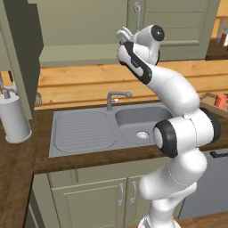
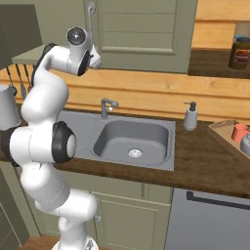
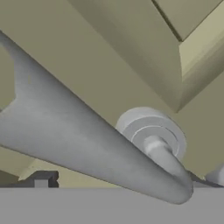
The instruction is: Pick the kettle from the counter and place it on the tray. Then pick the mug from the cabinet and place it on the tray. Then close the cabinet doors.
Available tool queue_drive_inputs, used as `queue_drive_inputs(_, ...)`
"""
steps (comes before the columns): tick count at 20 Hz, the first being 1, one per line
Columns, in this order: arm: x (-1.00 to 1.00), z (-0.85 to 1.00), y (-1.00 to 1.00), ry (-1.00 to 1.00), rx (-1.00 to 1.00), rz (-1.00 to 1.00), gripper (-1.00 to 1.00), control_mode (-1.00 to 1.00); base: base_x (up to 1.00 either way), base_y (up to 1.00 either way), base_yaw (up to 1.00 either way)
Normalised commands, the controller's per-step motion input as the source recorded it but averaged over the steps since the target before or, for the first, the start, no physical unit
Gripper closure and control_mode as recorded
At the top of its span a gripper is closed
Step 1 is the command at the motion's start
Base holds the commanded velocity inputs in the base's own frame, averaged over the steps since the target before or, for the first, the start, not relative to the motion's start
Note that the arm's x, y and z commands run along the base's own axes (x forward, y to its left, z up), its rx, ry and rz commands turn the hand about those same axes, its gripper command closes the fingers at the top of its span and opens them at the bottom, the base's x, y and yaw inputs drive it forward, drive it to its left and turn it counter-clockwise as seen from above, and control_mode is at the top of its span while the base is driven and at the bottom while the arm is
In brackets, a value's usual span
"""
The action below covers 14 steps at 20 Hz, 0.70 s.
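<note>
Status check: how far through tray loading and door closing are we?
Looks done: mug sits on the tray; the kettle there is cut off at the frame edge, so unconfirmed. In hand: open gripper at the right door, its handle close up in the hand view. Left: the left door stands open.

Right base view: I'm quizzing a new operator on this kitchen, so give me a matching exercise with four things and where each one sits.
Things:
1. mug
2. soap dispenser
3. jar
4. faucet

Places:
A. behind the sink basin
B. in the tray
C. on the counter, right of the sink
D. high up at the far right

Pairs: 1-B, 2-C, 3-D, 4-A
</note>
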Motion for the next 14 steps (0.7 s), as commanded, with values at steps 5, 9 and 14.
queue_drive_inputs(5, 0.44, -0.49, -0.01, -0.18, 0.02, -0.01, -1.0, -1.0, 0.0, 0.0, 0.0)
queue_drive_inputs(9, 0.7, -0.41, -0.03, -0.11, 0.01, -0.05, -1.0, -1.0, 0.0, 0.0, 0.0)
queue_drive_inputs(14, 0.78, -0.4, 0.0, -0.02, 0.03, -0.02, -1.0, -1.0, 0.0, 0.0, 0.0)
